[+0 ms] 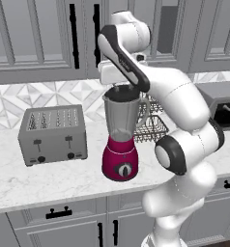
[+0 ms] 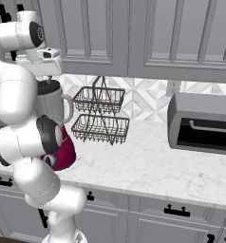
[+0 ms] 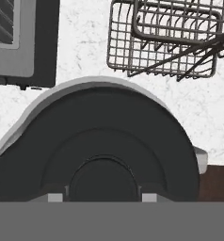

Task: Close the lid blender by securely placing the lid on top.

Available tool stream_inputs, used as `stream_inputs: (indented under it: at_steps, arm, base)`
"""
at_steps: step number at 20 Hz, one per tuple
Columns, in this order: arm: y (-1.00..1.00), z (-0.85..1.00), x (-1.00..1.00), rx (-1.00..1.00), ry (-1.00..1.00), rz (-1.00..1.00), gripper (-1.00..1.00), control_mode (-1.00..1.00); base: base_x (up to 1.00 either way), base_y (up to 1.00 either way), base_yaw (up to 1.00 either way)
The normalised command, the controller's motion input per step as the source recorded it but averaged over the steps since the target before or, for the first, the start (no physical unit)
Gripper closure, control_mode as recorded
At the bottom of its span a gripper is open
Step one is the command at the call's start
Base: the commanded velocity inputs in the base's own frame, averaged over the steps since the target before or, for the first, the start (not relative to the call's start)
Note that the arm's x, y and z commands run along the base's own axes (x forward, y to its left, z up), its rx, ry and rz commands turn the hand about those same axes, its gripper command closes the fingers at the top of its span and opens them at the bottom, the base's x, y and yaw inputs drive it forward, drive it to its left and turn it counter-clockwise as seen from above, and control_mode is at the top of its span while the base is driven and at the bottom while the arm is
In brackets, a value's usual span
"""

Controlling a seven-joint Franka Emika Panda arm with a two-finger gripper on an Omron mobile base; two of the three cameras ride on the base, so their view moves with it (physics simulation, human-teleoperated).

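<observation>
The blender (image 1: 120,159) stands on the counter, with a magenta base, a black dial and a clear grey jar (image 1: 121,116). The black round lid (image 3: 100,136) lies flat over the jar's mouth, and the jar's pale rim shows around its edge. The same lid (image 1: 122,92) caps the jar seen from the left, and from the right the lid (image 2: 48,85) is a dark band above the jar. My gripper (image 3: 103,197) points straight down onto it, fingertips (image 3: 57,197) tight on either side of the raised centre. The gripper (image 1: 122,87) hangs directly above the jar.
A grey toaster (image 1: 51,132) stands left of the blender. A two-tier wire basket (image 2: 99,114) sits behind and to its right. A dark-fronted oven (image 2: 202,123) occupies the counter's far right. Wall cabinets (image 2: 134,33) hang behind the upper part of my arm.
</observation>
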Motion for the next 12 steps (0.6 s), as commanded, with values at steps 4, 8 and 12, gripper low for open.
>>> stream_inputs:
  at_steps: [4, 8, 12]
  arm:
    - [0.0, -0.08, 0.01, 0.0, -0.2, 0.06, 1.0, -1.0]
    - [0.0, -0.16, 0.02, 0.04, -0.12, 0.07, 1.0, -1.0]
    - [0.0, -0.26, 0.01, 0.1, -0.05, 0.06, 1.0, -1.0]
  base:
    - [0.0, 0.0, 0.0]
    - [0.0, 0.0, 0.0]
    - [0.0, 0.0, 0.0]
